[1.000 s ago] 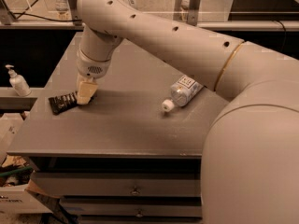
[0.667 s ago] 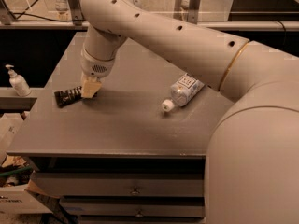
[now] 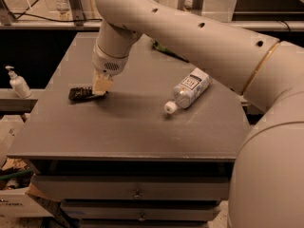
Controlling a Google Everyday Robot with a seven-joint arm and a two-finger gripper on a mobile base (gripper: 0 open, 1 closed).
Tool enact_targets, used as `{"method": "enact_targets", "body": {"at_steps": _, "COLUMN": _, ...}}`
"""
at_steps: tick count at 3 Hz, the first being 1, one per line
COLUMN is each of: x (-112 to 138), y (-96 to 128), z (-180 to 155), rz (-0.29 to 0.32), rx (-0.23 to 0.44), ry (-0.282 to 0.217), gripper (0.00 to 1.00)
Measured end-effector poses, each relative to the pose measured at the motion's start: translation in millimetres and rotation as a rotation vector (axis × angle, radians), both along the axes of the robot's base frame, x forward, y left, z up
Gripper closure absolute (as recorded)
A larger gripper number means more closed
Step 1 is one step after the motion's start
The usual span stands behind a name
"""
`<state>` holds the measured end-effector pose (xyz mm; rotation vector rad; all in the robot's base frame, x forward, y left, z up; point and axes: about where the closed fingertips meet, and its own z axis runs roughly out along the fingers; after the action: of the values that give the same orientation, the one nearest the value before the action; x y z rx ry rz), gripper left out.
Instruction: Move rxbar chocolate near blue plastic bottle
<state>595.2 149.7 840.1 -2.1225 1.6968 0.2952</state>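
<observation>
Black rxbar chocolate (image 3: pixel 80 94) is clamped in the tool (image 3: pixel 102 85) low over the table (image 3: pixel 142 132); blue plastic bottle (image 3: pixel 191 88) lies apart.

A white pump bottle (image 3: pixel 18 82) stands left of the grey desk (image 3: pixel 118 132). Drawers (image 3: pixel 95 188) sit under its near edge.

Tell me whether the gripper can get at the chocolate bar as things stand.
Probably yes: the gripper sits at one end of the chocolate bar on the table, nothing between them; the bottle lies apart.
</observation>
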Motion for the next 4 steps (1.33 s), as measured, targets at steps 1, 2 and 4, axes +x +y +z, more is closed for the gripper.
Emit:
{"method": "enact_targets", "body": {"at_steps": 1, "x": 0.2, "y": -18.5, "z": 9.6, "rz": -0.031, "rx": 0.008, "ry": -0.017, "gripper": 1.0}}
{"method": "enact_targets", "body": {"at_steps": 2, "x": 1.7, "y": -37.8, "z": 22.8, "rz": -0.063, "rx": 0.027, "ry": -0.04, "gripper": 1.0}}
{"method": "enact_targets", "body": {"at_steps": 4, "x": 8.9, "y": -101.2, "z": 73.7, "rz": -0.155, "rx": 0.071, "ry": -0.139, "gripper": 1.0}}
